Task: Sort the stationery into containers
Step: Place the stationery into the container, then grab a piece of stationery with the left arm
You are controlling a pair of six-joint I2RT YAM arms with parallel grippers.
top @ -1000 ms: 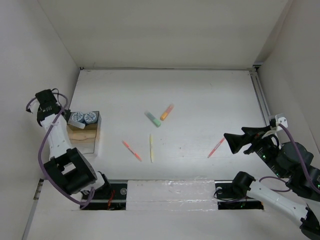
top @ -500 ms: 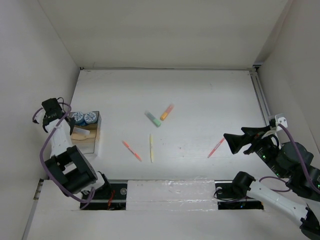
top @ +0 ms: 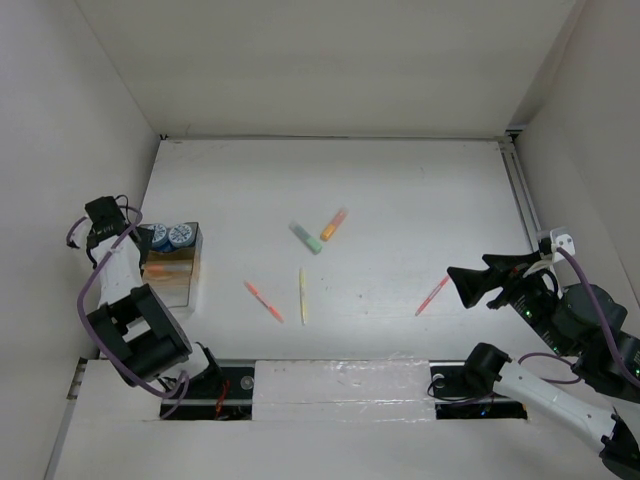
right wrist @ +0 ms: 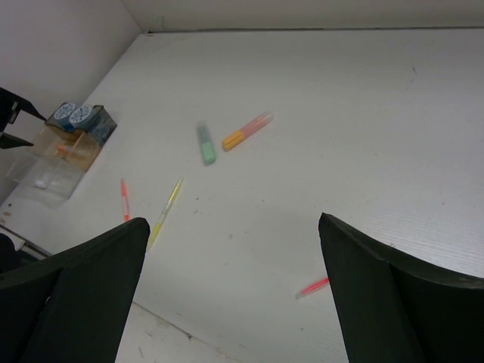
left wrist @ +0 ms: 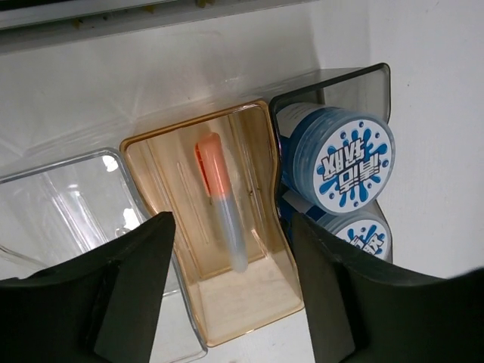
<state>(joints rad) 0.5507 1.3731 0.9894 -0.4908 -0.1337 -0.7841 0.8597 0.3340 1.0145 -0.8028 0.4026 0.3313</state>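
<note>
The tray stands at the table's left edge. In the left wrist view its tan compartment holds an orange-capped marker, and two blue-and-white cylinders fill the dark compartment beside it. My left gripper hangs open and empty above the tray; it also shows in the top view. A green highlighter, an orange highlighter, an orange-red pen, a yellow pen and a pink pen lie on the table. My right gripper is open and empty, just right of the pink pen.
A clear compartment of the tray sits beside the tan one. White walls close in the table on the left, back and right. A metal rail runs along the right edge.
My left arm has moved down over the tray. An orange-capped marker now lies in the tan compartment. The right arm has not moved.
</note>
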